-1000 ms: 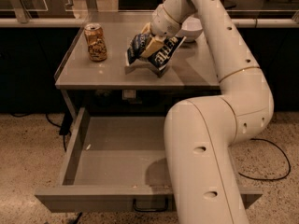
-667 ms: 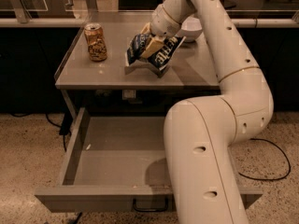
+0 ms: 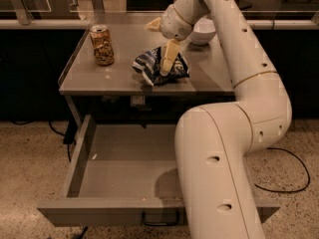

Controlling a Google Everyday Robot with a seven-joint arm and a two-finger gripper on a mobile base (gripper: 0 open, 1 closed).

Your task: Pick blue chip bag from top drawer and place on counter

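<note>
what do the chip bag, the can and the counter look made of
Blue chip bag: looks like thin foil or plastic film, crinkled and glossy. Drink can: probably aluminium, going by its shiny rim. Counter: grey metal by its look, a dull sheen with soft reflections. The gripper is open just over the bag.

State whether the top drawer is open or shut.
Open: the top drawer is pulled out, floor showing. The claw is at the blue chip bag on the counter.
</note>
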